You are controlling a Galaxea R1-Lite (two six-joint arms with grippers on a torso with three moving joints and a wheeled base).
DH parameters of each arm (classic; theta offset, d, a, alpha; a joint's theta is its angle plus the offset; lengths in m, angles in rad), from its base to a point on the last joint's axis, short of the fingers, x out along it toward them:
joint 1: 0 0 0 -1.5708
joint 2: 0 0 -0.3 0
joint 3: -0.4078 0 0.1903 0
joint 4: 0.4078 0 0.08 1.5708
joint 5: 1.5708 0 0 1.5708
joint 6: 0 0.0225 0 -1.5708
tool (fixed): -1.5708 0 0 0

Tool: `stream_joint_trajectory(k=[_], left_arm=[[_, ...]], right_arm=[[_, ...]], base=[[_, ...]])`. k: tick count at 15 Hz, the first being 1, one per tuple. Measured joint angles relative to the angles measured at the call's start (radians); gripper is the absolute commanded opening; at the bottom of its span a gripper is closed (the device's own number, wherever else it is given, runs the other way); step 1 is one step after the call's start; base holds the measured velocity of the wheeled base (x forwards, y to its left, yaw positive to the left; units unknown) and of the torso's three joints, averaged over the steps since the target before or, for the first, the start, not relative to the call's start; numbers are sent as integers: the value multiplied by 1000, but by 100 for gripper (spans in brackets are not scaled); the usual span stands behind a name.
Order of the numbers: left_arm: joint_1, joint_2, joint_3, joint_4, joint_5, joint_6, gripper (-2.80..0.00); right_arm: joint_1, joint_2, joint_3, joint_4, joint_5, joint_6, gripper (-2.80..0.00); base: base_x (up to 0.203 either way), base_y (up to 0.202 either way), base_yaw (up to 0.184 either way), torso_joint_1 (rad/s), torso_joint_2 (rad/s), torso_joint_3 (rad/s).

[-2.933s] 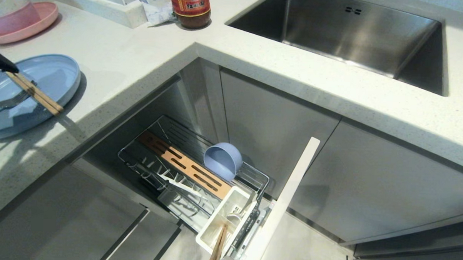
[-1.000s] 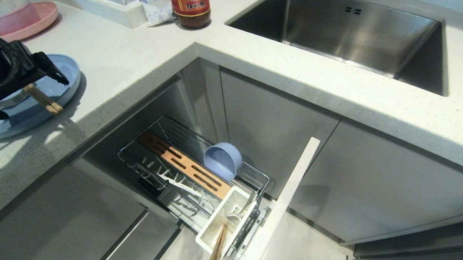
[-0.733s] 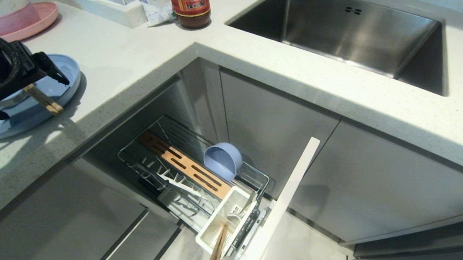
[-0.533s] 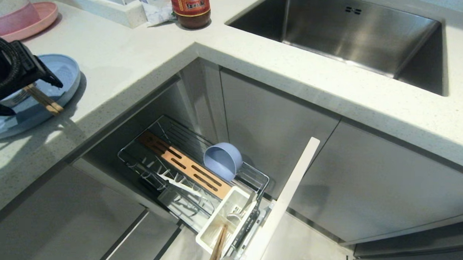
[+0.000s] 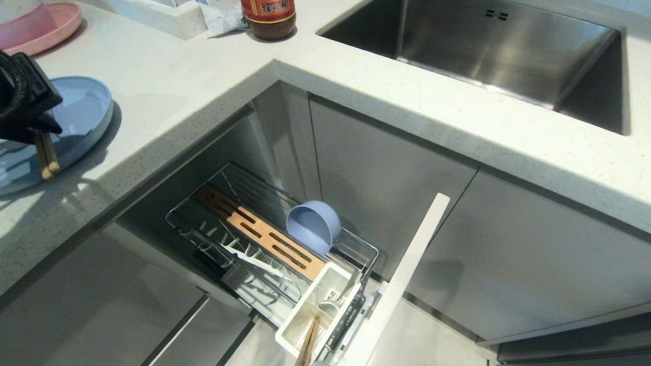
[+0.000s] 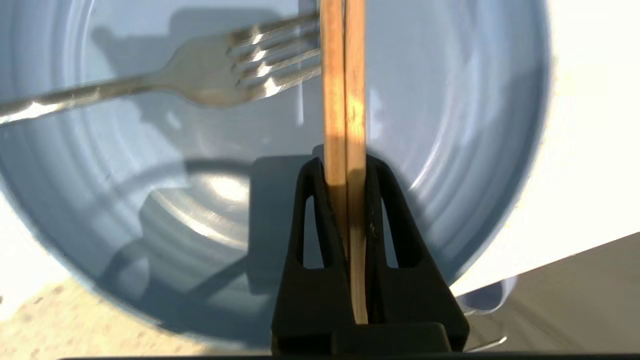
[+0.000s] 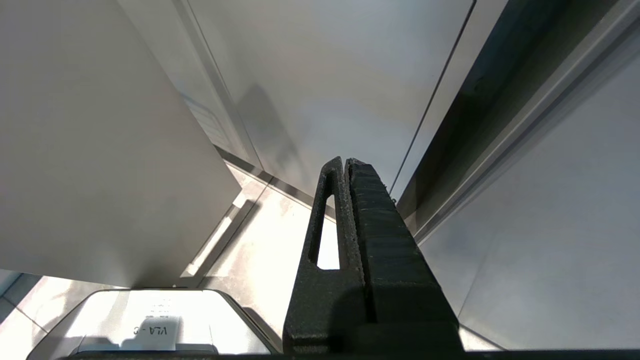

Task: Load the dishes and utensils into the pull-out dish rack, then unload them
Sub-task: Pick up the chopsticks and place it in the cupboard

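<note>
Left end effector (image 6: pixel 345 165), open a second ago, now clenches the chopsticks (image 6: pixel 343 100) above the plate (image 6: pixel 450 125).

Light-blue plate (image 5: pixel 84 107), light-brown chopsticks (image 6: pixel 343 75), silver fork (image 6: pixel 200 85), pink plate (image 5: pixel 49 30), speckled white counter (image 5: pixel 199 81).

Inventory by count. Blue plates: one (image 5: pixel 84 109), on the bench (image 5: pixel 199 81). Pink plates: one (image 5: pixel 54 30). Blue bowls: one (image 5: pixel 313 226), in the pull-out dish rack (image 5: pixel 269 246). Chopstick pairs: two, one (image 6: pixel 344 100) over the blue plate and one (image 5: pixel 306 347) in the white utensil box (image 5: pixel 293 328). Forks: one (image 6: pixel 215 80). Sauce bottles: one (image 5: pixel 266 10). Sinks: one (image 5: pixel 471 42). End effectors in view: two, left (image 6: pixel 345 170) and right (image 7: pixel 345 165).
</note>
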Motion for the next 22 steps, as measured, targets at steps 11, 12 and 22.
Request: stream_joint_trajectory(k=[11, 12, 22], left_arm=[[-6, -79, 8, -103, 1, 3, -280], [-16, -100, 8, -120, 0, 1, -280], [-400, -241, 89, -142, -88, -96, -280]], right_arm=[[0, 0, 0, 0, 0, 0, -280], [0, 0, 0, 0, 0, 0, -280], [0, 0, 0, 0, 0, 0, -280]], base=[[0, 0, 0, 0, 0, 0], [0, 0, 0, 0, 0, 0], [0, 0, 0, 0, 0, 0]])
